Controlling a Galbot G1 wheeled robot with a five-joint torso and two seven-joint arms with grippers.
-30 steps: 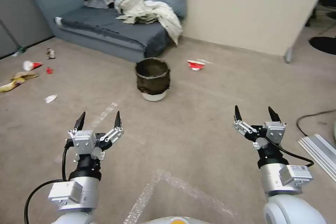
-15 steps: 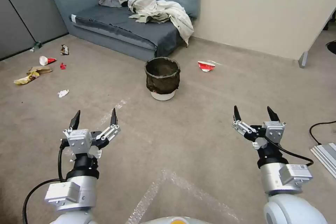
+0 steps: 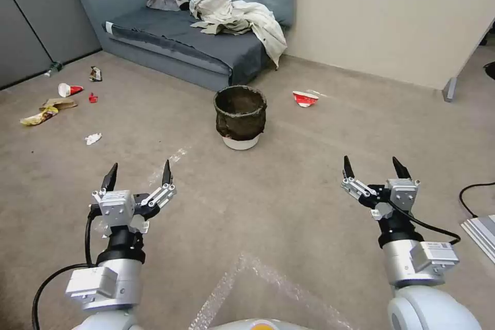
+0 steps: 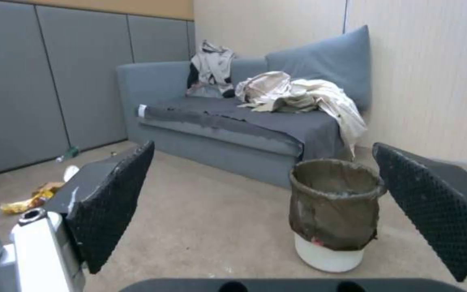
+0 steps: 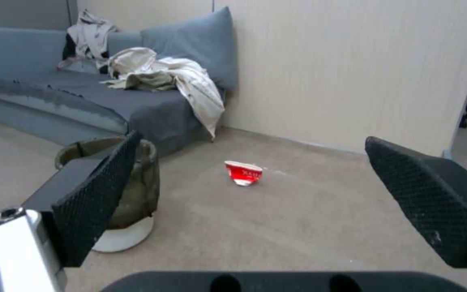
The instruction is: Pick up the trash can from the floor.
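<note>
Beige carpet covers the floor point(image 3: 289, 175) of a small room with a grey sofa point(image 3: 170, 51) against the far wall, and the robot faces it with both arms held out low in front. Left tool point(image 3: 138, 172) and right tool point(image 3: 372, 164) hover above the carpet with their dark tips spread wide apart and nothing between them, one to each side of the robot's midline. Ahead of them and well apart stands the trash can point(image 3: 240, 117), upright on the carpet just before the sofa's corner, its dark bag folded over the rim and a band of white showing at the base; in the left wrist view it sits between the spread fingertips point(image 4: 112, 202), still far off. A crushed red-and-white cup point(image 3: 304, 98) lies near the bin on its right, and scraps of litter point(image 3: 49, 108) are scattered off to the left. To do this reach well, I judge the robot should close the gap first, keep the bin centred between the arms, and keep the tips wide enough to clear the loose bag. Against the picture half a second back, the scene has barely shifted, the bin sitting a touch lower; a second ago the whole view stood further to one side, so the camera has turned, not the bin.
</note>
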